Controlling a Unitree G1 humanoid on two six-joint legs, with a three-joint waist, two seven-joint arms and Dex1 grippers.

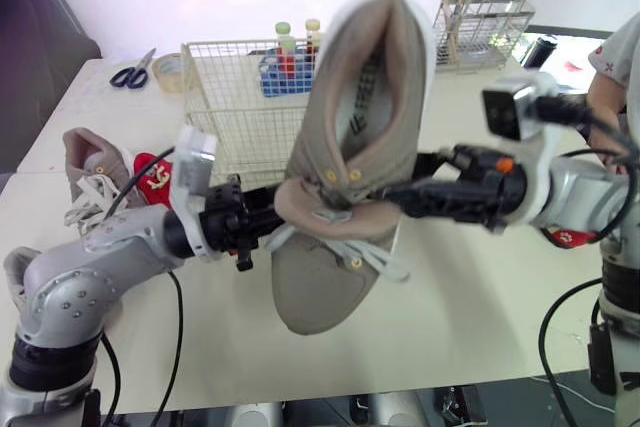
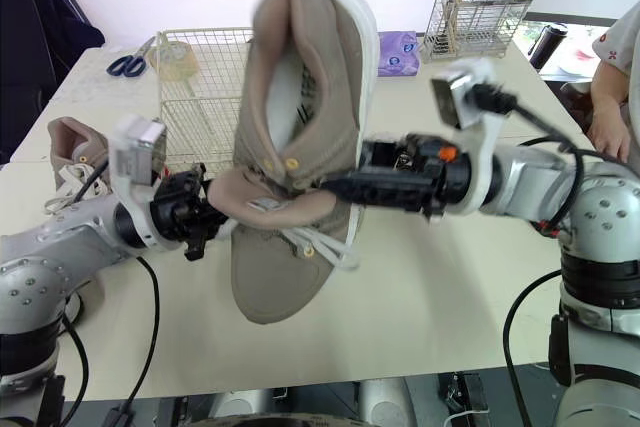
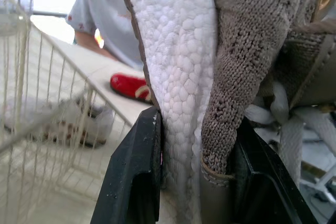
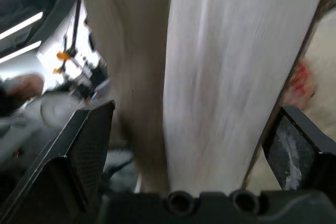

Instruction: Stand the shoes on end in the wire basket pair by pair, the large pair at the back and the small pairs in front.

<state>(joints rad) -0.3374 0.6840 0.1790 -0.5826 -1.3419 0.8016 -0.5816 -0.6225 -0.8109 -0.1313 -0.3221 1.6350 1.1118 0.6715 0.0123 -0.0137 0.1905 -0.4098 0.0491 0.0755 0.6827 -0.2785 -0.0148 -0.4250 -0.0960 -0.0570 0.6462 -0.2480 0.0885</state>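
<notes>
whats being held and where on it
The large beige shoe. The left pincer clamps its side at midfoot, across sole and upper; the right pincer is open and not gripping it.

shoe (image 1: 350, 137) before wire basket (image 1: 228, 97); scissors (image 1: 132, 72), perhaps tape (image 1: 168, 70), left.

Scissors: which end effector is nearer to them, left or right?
Left. The left end effector holds the shoe on the side facing the scissors; the right end effector is beyond it.
</notes>
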